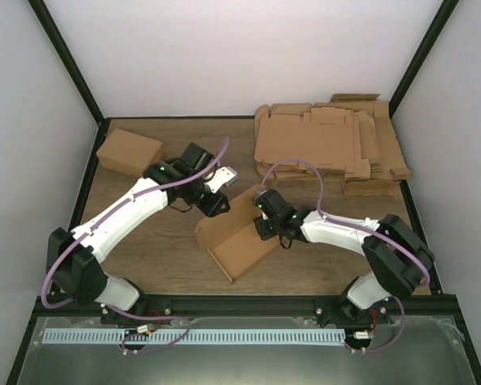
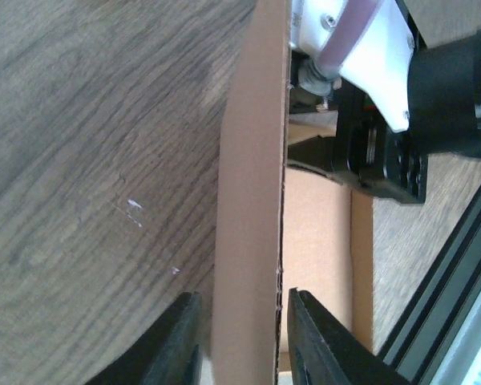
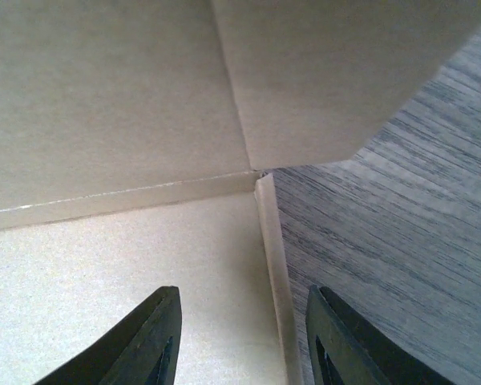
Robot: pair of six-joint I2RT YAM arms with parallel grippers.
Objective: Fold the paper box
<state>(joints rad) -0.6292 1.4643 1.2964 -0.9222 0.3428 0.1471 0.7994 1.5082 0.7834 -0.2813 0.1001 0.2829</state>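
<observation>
Table [image 1: 144, 241]: wood-grain, and it carries everything you work with.
Pile of flat blanks [image 1: 321, 144]: far right corner, clear of your arms' reach paths.
Paper box [image 1: 240, 233]: mid-table between both arms and part folded. One long wall stands raised, probably so you can turn the flaps in.
Closed box [image 1: 129, 151]: far left, set aside.
Left gripper [image 2: 240, 337]: your jaws straddle the raised wall, slightly parted, clamping nothing.
Right gripper [image 3: 240, 337]: jaws apart over the box's inner corner, holding nothing.
</observation>
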